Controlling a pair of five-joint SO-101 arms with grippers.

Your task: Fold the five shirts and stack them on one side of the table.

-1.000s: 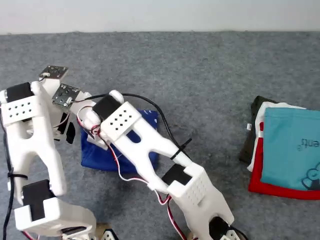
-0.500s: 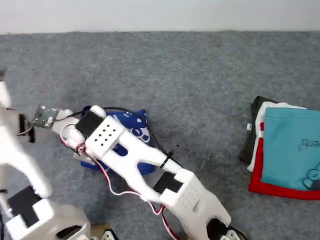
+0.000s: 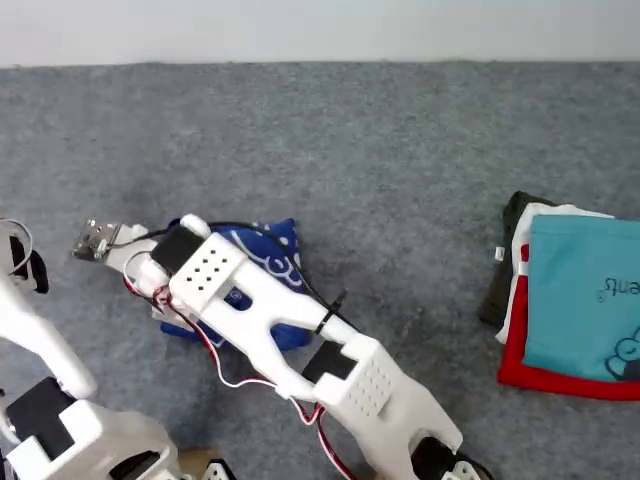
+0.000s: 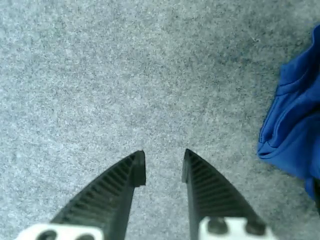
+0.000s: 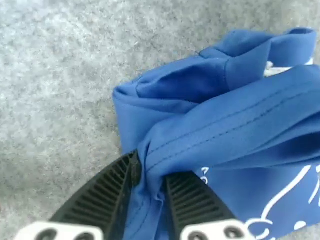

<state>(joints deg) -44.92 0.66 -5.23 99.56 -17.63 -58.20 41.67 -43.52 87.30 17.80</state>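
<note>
Pinching blue shirt (image 5: 240, 115) in right claw (image 5: 150, 172) | left claw (image 4: 163, 162) gaping above table (image 4: 125, 75)

Grey felt tabletop (image 3: 420, 150), white wall (image 3: 320, 30) behind

Shirts: five in all. One blue shirt (image 3: 272, 250) on its own. Four in one stack (image 3: 560, 335): one teal shirt (image 3: 590, 270) on top, one white shirt (image 3: 545, 214), one red shirt (image 3: 560, 380), one dark shirt (image 3: 495, 290).

Arms: two, the left arm (image 3: 35, 335) and the right arm (image 3: 260, 305).

Grippers: two, the left gripper (image 4: 164, 167) and the right gripper (image 5: 150, 185), each with two black ribbed fingers.

Table (image 3: 400, 150): one, grey-covered.
</note>
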